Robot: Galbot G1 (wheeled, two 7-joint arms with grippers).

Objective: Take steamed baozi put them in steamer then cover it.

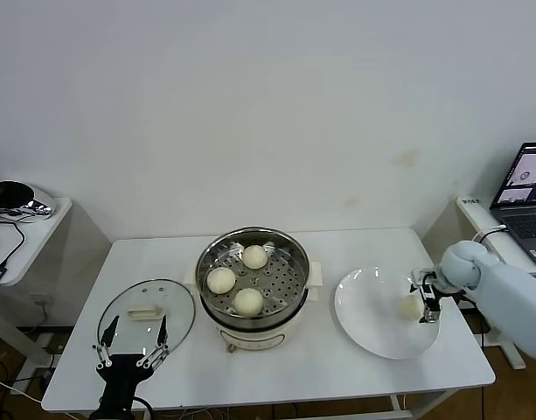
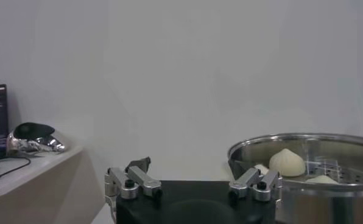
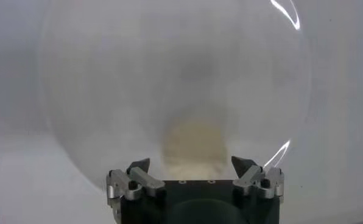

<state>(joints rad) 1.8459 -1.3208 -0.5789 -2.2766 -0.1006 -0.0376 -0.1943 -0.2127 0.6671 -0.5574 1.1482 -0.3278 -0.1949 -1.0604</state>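
Now head: right gripper (image 1: 428, 302) open astride last baozi (image 1: 411, 307) on plate (image 1: 372, 337), three in steamer (image 1: 253, 278); left gripper (image 1: 131, 343) open by cover (image 1: 146, 313) | left wrist: parked | right wrist: baozi (image 3: 192, 145) dead ahead between spread jaws.

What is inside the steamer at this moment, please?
Three baozi lie on the perforated tray inside the steamer. Whatever is under the tray is hidden. The cover lies on the table beside it.
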